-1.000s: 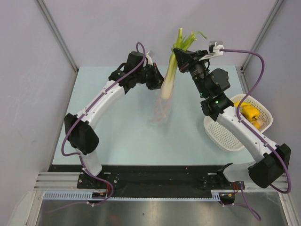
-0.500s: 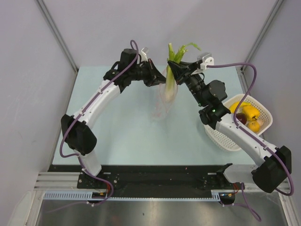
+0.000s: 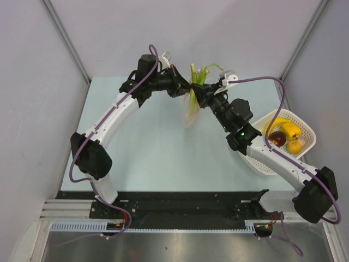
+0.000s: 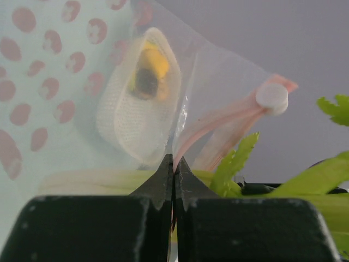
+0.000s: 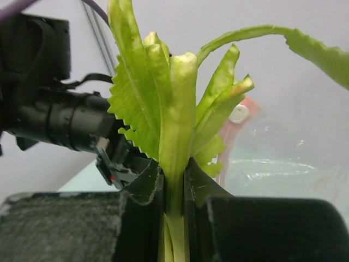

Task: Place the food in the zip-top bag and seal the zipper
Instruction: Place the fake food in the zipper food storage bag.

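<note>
My left gripper [image 3: 184,87] is shut on the top edge of the clear zip-top bag [image 3: 188,115], which hangs blurred below it. In the left wrist view the jaws [image 4: 173,161] pinch the bag [image 4: 65,82] at its pink zipper [image 4: 218,126]. My right gripper [image 3: 199,94] is shut on the celery [image 3: 194,82], which stands upright with its green leaves up, right beside the bag's mouth. The right wrist view shows the jaws [image 5: 173,170] clamped on the celery stalk [image 5: 175,114], with the zipper [image 5: 230,136] just behind. The banana [image 3: 277,122], the dark red fruit [image 3: 277,138] and the orange fruit [image 3: 295,146] lie in the basket.
The white perforated basket [image 3: 256,158] stands at the right, under my right forearm. Grey walls close in the back and both sides. The two grippers are nearly touching above the far middle of the pale table [image 3: 136,153].
Both grippers have moved closer together with the celery and bag. The celery sits lower against the bag. The right arm has uncovered the fruit in the basket.
</note>
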{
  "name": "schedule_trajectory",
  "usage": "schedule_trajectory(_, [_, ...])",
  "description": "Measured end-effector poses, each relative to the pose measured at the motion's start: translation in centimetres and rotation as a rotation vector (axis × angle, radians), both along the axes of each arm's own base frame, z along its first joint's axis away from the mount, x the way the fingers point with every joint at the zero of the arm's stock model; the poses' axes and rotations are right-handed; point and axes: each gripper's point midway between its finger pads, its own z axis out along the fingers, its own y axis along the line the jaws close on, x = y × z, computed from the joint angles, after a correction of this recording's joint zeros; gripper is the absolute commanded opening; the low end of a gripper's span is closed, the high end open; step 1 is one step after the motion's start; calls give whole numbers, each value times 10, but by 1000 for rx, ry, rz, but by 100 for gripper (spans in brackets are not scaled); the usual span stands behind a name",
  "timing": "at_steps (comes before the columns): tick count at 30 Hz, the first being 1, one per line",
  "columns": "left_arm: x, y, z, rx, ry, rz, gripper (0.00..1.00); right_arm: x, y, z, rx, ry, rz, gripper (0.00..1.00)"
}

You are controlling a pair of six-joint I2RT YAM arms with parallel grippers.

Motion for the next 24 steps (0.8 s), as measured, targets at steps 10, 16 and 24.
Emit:
schedule_trajectory(10, [5,6,0,-15,33,27,0,-3,0,-16,-46,36,40,0])
schedule_trajectory(16, [-1,8,-15,-13,91,36,0,8,-9,-11,-33,6,-4,0])
schedule_trajectory(24, [-2,7,-16,-33,139,53,0,-3,12,-2,-112,-155,70,0])
